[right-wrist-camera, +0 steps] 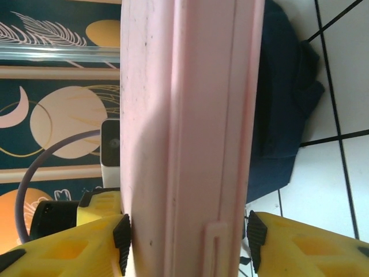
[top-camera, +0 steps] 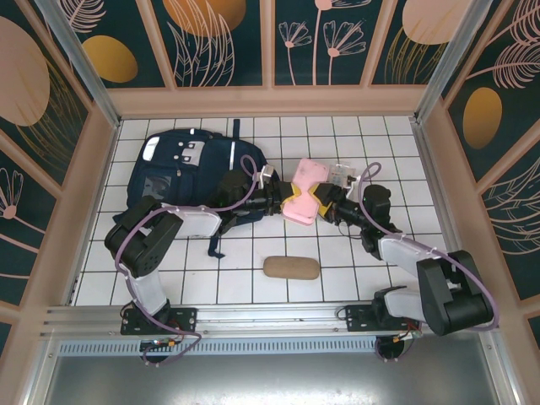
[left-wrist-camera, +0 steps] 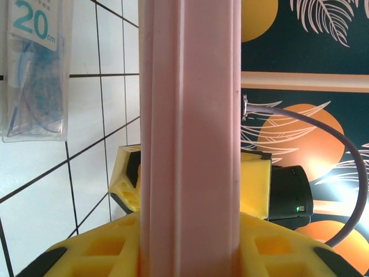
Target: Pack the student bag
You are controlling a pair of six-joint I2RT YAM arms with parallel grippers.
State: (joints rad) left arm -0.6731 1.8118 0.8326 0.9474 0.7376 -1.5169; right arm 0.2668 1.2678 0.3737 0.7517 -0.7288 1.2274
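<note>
Lying at the back left of the worktop [top-camera: 211, 283], one student bag [top-camera: 181, 173] is seen, its contents hidden. To its right, one closed pink case [top-camera: 309, 172] is gripped by the left fingers [left-wrist-camera: 86, 254] on one side with the right fingers [right-wrist-camera: 305, 242] closing on the other. One brown pouch [top-camera: 291, 267] is laid nearer; one clear packet [top-camera: 342, 175], bluish items inside, is placed rightmost

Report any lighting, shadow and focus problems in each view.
Top external: even light, sharp, soft shadows on the tiled table. Left wrist: the pink case is very close and soft-edged, while the clear packet has legible print. Right wrist: a shadow darkens the case's lower left, and the student bag behind is dark, nearly detailless.
</note>
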